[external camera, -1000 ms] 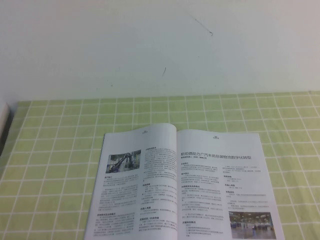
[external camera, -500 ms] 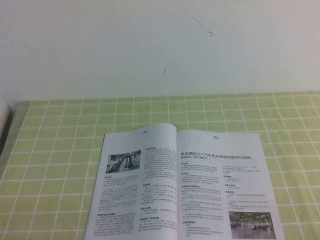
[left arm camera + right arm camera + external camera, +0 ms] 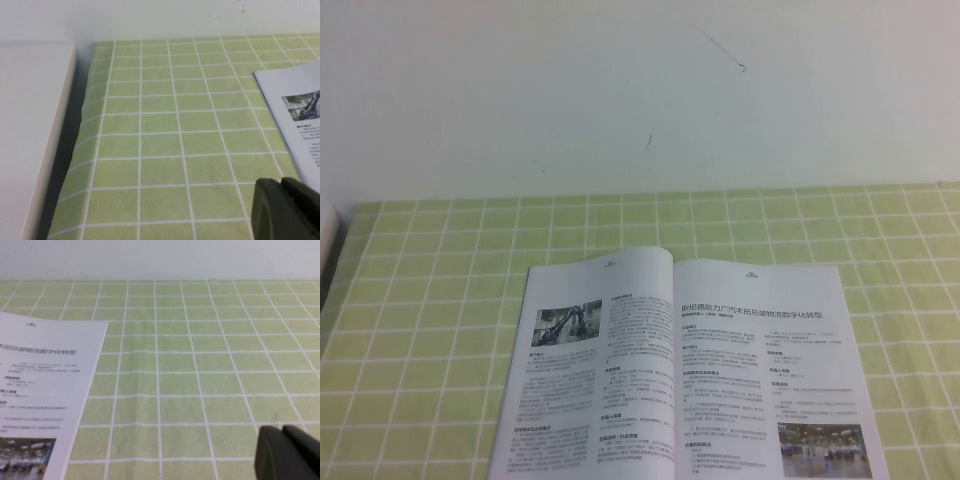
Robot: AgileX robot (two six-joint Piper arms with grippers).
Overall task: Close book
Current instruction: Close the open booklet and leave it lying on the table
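Observation:
An open book [image 3: 685, 365] with white printed pages lies flat on the green checked tablecloth [image 3: 440, 300], at the near middle of the table. Neither arm shows in the high view. In the left wrist view my left gripper [image 3: 286, 186] hangs over the cloth beside the book's left page [image 3: 300, 120], its dark fingers pressed together and holding nothing. In the right wrist view my right gripper [image 3: 281, 431] is over bare cloth to the right of the book's right page [image 3: 42, 390], also shut and empty.
A white board or box [image 3: 30, 130] lies along the table's left edge, also seen in the high view [image 3: 326, 235]. A white wall [image 3: 640, 90] stands behind the table.

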